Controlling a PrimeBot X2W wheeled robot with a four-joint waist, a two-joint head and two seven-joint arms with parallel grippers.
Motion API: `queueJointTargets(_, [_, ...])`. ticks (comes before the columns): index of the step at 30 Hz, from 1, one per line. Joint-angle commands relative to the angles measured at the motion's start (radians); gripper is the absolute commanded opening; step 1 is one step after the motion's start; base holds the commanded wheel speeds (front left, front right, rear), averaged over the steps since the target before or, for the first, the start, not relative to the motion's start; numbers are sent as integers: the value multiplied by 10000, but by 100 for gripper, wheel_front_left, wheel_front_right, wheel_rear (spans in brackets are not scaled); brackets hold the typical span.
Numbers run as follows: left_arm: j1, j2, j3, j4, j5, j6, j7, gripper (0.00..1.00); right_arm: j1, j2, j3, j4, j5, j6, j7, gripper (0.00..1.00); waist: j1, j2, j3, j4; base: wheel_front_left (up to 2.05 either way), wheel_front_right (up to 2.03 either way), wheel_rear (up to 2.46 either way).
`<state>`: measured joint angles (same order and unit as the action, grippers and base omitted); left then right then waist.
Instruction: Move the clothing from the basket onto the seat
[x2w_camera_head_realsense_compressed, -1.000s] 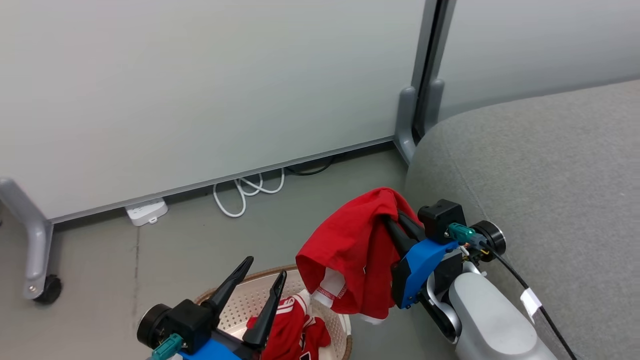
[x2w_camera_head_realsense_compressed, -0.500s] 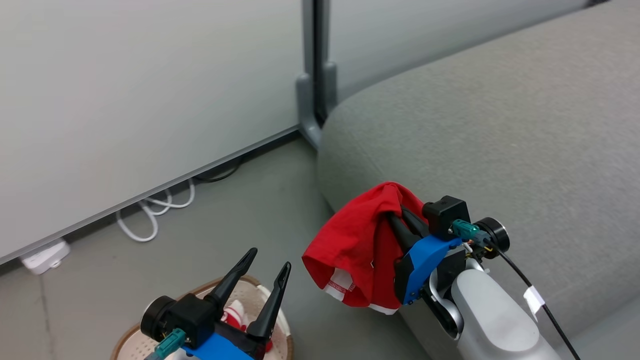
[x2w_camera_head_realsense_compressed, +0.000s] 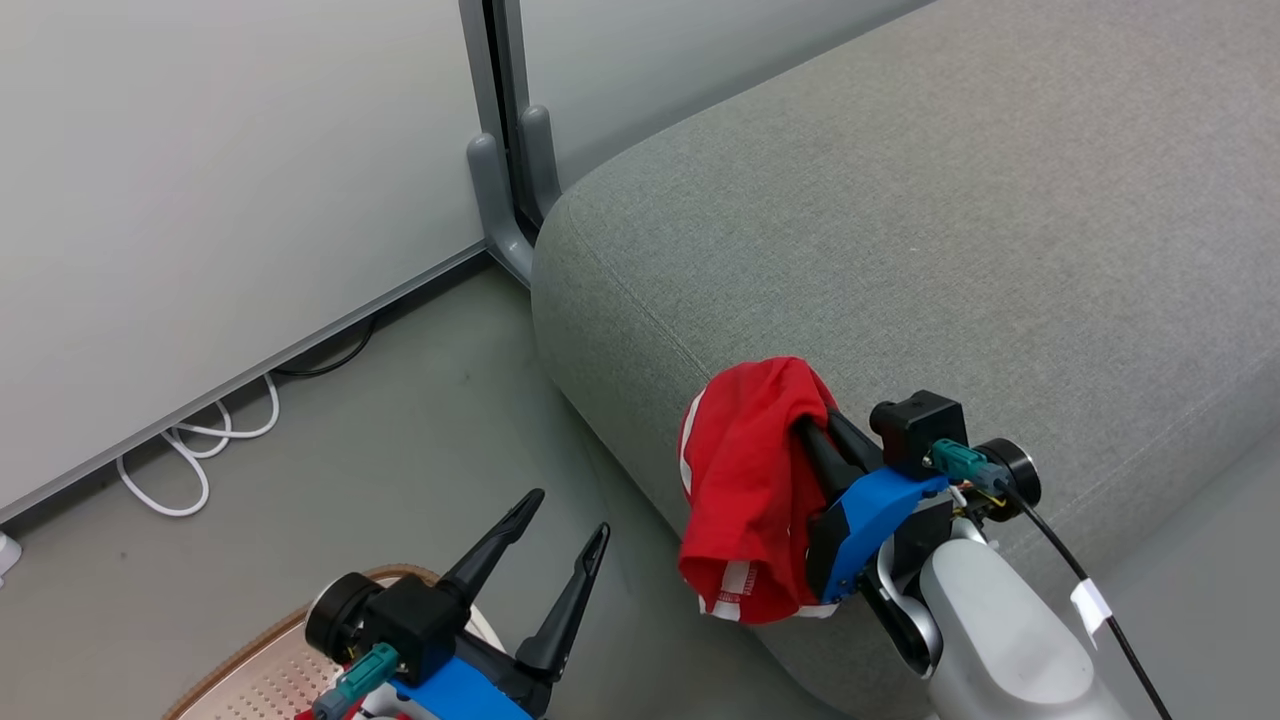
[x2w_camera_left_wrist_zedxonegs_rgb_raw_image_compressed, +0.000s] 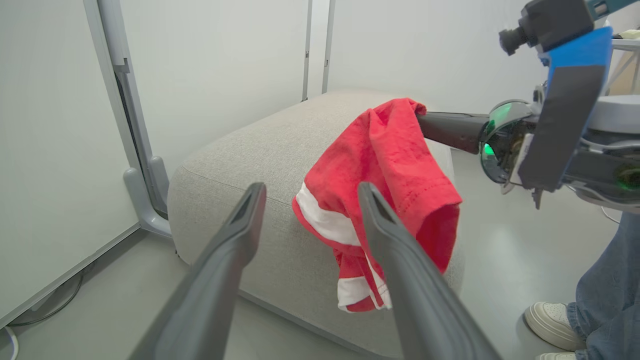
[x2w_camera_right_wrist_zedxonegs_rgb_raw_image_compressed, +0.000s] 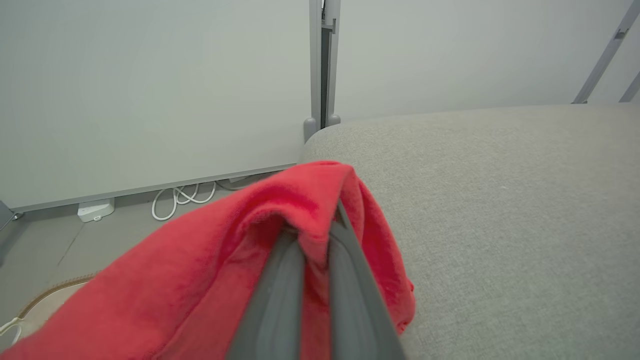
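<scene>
1. Grey floor (x2w_camera_head_realsense_compressed: 400, 420) runs between pale wall panels (x2w_camera_head_realsense_compressed: 200, 150) and the grey sofa (x2w_camera_head_realsense_compressed: 900, 220), which takes up the right of the head view.
2. Your right gripper (x2w_camera_head_realsense_compressed: 822, 440) has its fingers pressed together on the red jersey with white striped trim (x2w_camera_head_realsense_compressed: 745, 480). The cloth is draped over the fingertips and hangs down on the side away from the seat.
3. The step in hand looks like the carry. The jersey is clear of the basket (x2w_camera_head_realsense_compressed: 265, 680) and hangs just beside the sofa's rounded front edge, not yet over the flat top.
4. Next, you'd want to take the arm further in over the cushion, lower it until the cloth rests on the fabric, then part the fingers.
5. Watch the dangling hem: it hangs lower than the seat top, so it may drag on the edge. The fold over the fingertips may also cling when you let go.
6. Your left gripper (x2w_camera_head_realsense_compressed: 565, 512) is spread wide and empty, above the basket on the floor at lower left. Its body hides most of the basket's inside, so you can't judge from here what lies in there.
7. A person's shoe (x2w_camera_left_wrist_zedxonegs_rgb_raw_image_compressed: 550, 320) and jeans leg (x2w_camera_left_wrist_zedxonegs_rgb_raw_image_compressed: 605, 285) stand on the floor close below the right arm, so keep any swing that way small.
8. The partition foot (x2w_camera_head_realsense_compressed: 500, 220) and a white cable (x2w_camera_head_realsense_compressed: 200, 470) along the wall lie well apart from your path.
</scene>
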<state>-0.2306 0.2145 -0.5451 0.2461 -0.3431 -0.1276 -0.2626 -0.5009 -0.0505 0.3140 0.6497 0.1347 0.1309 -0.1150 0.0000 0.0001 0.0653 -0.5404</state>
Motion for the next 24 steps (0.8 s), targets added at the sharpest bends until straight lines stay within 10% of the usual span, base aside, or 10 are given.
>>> queueJointTargets(1, [-140,109,-1,17,-74,-31,-34,100,131,4,-32,-47,-31,-3,-55,0,0,-1,4,2,0,0,0])
queueJointTargets(14, [-578,586,-244,-344,110,-34,-10,100,-2003,-26,-1479,175,455,-3,572,0,0,-1,1235,328,0,0,0])
queueJointTargets(24, [-2493,1301,-1339,-1164,307,-34,423,100,-5294,-2151,-3948,648,-370,-3,782,0,0,-1,3943,1734,0,0,0])
